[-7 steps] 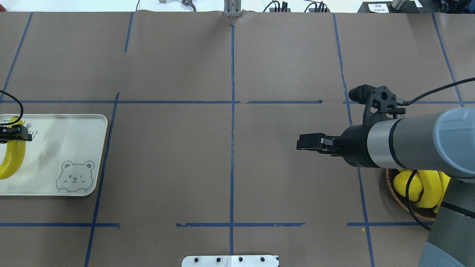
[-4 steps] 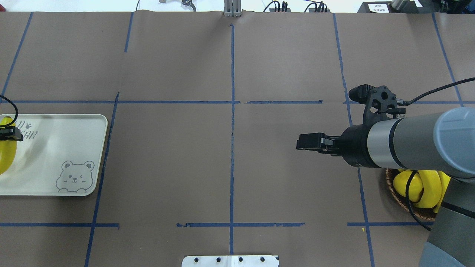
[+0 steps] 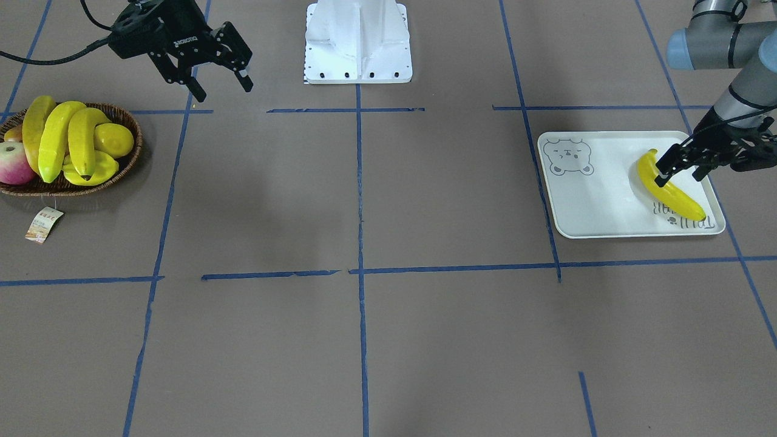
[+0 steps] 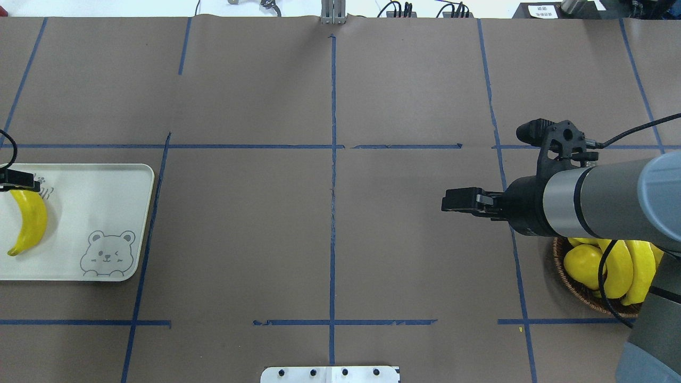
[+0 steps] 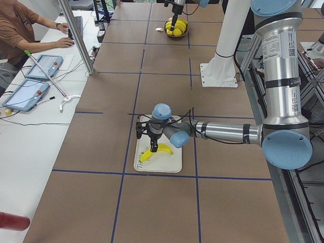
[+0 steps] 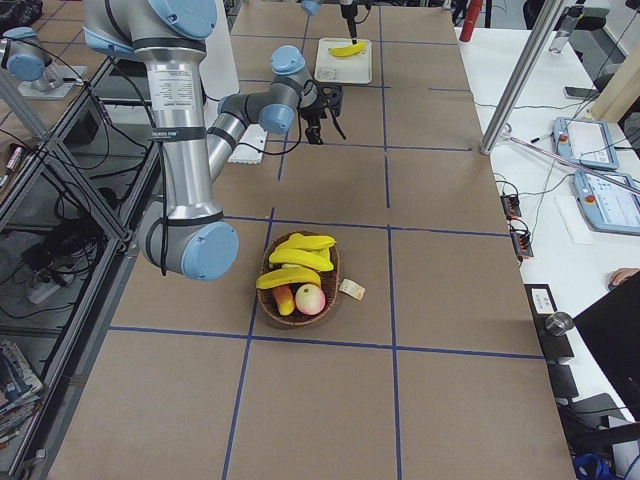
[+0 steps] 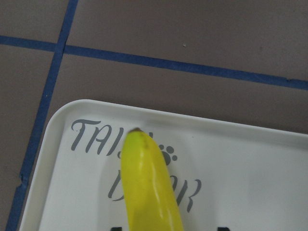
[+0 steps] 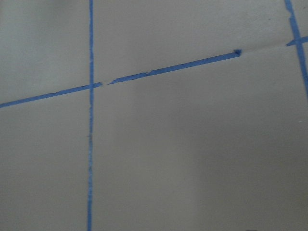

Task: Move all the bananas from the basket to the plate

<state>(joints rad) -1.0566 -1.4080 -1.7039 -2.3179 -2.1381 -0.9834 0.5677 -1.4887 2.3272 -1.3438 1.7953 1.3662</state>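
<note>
One yellow banana [image 3: 672, 195] lies flat on the pale bear plate [image 3: 601, 200], near its outer side. My left gripper [image 3: 678, 178] hangs just above the banana's upper end, open, its fingers clear of the fruit; the left wrist view shows the banana [image 7: 149, 187] resting over the grey lettering. Three more bananas [image 3: 57, 142] lie in the dark wicker basket [image 3: 137, 130] on the far side of the table. My right gripper [image 3: 223, 90] hovers open and empty over bare table beside the basket. In the overhead view my right arm hides part of the basket [image 4: 577, 290].
The basket also holds a round lemon [image 3: 115, 139] and a red-green apple [image 3: 13, 164]. A paper price tag [image 3: 44, 223] lies on the table in front of it. The white robot base [image 3: 358, 42] stands at mid-table. A person [image 5: 20, 30] sits at a side bench.
My left gripper has let go of the banana, which now lies on the plate. My right arm has shifted a little towards the basket.
</note>
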